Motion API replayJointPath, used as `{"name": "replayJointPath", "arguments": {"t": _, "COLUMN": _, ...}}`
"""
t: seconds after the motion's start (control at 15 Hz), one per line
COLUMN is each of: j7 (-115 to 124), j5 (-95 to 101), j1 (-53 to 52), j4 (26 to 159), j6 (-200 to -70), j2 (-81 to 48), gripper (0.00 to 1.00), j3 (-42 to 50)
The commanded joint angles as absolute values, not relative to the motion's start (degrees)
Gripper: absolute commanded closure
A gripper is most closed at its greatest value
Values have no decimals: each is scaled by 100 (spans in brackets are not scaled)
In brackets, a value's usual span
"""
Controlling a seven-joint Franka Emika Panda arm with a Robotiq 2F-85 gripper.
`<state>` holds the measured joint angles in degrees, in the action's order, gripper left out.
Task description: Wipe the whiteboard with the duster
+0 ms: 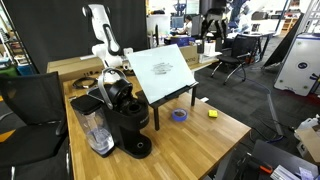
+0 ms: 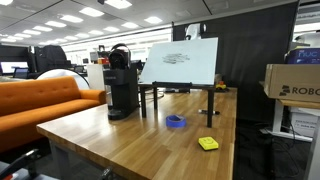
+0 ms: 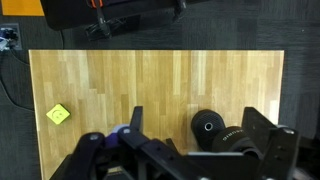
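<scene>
The whiteboard (image 1: 162, 70) stands tilted on black easel legs in the middle of the wooden table (image 1: 200, 140); it also shows in an exterior view (image 2: 182, 62). The yellow duster (image 1: 212, 114) lies flat on the table in front of the board, and shows in an exterior view (image 2: 208, 144) and at the left of the wrist view (image 3: 58, 114). My gripper (image 3: 200, 125) is open and empty. It hangs high above the table, in front of the board, far from the duster.
A blue tape roll (image 1: 179, 116) lies between the easel and the duster, also seen in an exterior view (image 2: 176, 122). A black coffee machine (image 1: 125, 115) and a clear jug (image 1: 95, 128) stand beside the board. Office chairs and an orange sofa (image 2: 40, 100) surround the table.
</scene>
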<state>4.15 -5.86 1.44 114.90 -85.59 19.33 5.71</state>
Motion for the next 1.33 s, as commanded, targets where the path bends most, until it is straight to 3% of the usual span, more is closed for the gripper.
{"name": "replayJointPath", "arguments": {"t": 0.0, "j7": 319, "j5": -604, "j1": 233, "j4": 11538, "j6": -8592, "j2": 1960, "gripper": 0, "j3": 492}}
{"name": "replayJointPath", "arguments": {"t": 1.27, "j7": -1464, "j5": -229, "j1": 482, "j4": 13662, "j6": -10739, "j2": 1958, "gripper": 0, "j3": 1052}}
